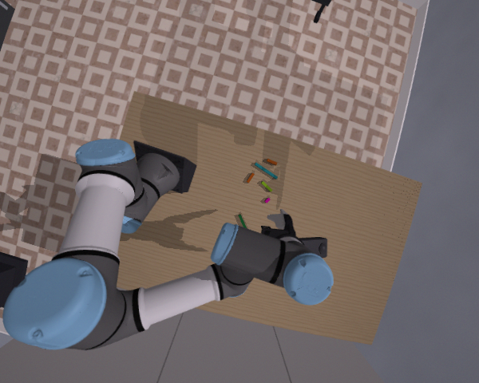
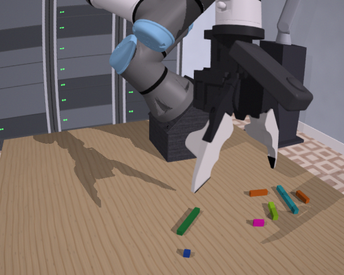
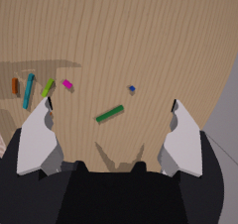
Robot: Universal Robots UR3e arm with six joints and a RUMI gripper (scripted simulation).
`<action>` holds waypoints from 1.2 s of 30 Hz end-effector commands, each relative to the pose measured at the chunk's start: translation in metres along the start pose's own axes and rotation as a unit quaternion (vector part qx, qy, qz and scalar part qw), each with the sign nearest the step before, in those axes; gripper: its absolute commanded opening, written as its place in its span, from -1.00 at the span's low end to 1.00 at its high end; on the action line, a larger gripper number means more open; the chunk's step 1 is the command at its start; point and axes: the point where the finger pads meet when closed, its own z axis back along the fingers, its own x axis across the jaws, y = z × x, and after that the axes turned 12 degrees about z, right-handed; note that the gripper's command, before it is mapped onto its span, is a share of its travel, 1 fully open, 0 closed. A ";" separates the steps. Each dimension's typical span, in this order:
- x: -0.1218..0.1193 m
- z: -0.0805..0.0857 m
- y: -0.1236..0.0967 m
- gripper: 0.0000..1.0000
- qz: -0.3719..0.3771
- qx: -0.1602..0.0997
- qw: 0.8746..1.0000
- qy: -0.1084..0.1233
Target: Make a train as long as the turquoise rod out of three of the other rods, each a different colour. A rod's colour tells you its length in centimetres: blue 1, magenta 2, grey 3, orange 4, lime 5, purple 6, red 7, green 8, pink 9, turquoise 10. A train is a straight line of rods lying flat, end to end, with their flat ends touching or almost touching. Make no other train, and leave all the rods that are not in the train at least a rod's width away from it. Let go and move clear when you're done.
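A turquoise rod (image 1: 266, 170) (image 2: 287, 199) (image 3: 29, 91) lies between two orange rods. One orange rod (image 1: 271, 162) (image 2: 302, 196) (image 3: 15, 85) is on its outer side, the other orange rod (image 1: 250, 178) (image 2: 258, 192) on its inner side. A lime rod (image 1: 266, 187) (image 2: 273, 210) (image 3: 48, 87) and a magenta rod (image 1: 267, 200) (image 2: 258, 222) (image 3: 67, 83) lie nearby, apart. A green rod (image 1: 242, 220) (image 2: 188, 220) (image 3: 110, 113) and a small blue rod (image 2: 186, 253) (image 3: 132, 88) lie farther off; the arm hides the blue one in the top view. My gripper (image 2: 234, 180) (image 3: 112, 98) is open and empty, above the table.
The wooden table (image 1: 346, 214) (image 2: 42, 231) (image 3: 149, 31) carries the arm's dark base block (image 1: 186, 175) (image 2: 174, 145). The arm reaches over the table. A dark pedestal (image 2: 290, 89) stands beyond the table, and server racks (image 2: 18, 71) are behind it.
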 end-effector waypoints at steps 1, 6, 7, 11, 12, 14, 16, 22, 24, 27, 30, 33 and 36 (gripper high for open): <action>-0.034 -0.011 0.001 1.00 -0.040 -0.007 0.999 0.014; -0.067 -0.021 -0.006 1.00 -0.056 -0.021 0.998 0.027; -0.076 -0.024 -0.009 1.00 -0.061 -0.025 0.997 0.031; -0.101 -0.031 -0.016 1.00 -0.074 -0.037 0.996 0.039; -0.101 -0.031 -0.016 1.00 -0.074 -0.037 0.996 0.039; -0.113 -0.034 -0.021 1.00 -0.081 -0.044 0.995 0.043; -0.122 -0.037 -0.025 1.00 -0.086 -0.050 0.994 0.045; -0.133 -0.040 -0.031 1.00 -0.092 -0.057 0.993 0.048; -0.136 -0.040 -0.032 1.00 -0.094 -0.058 0.993 0.049; -0.137 -0.041 -0.032 1.00 -0.094 -0.059 0.993 0.049; -0.137 -0.041 -0.032 1.00 -0.094 -0.059 0.993 0.049; -0.136 -0.041 -0.032 1.00 -0.095 -0.059 0.993 0.049; -0.136 -0.041 -0.032 1.00 -0.095 -0.058 0.993 0.049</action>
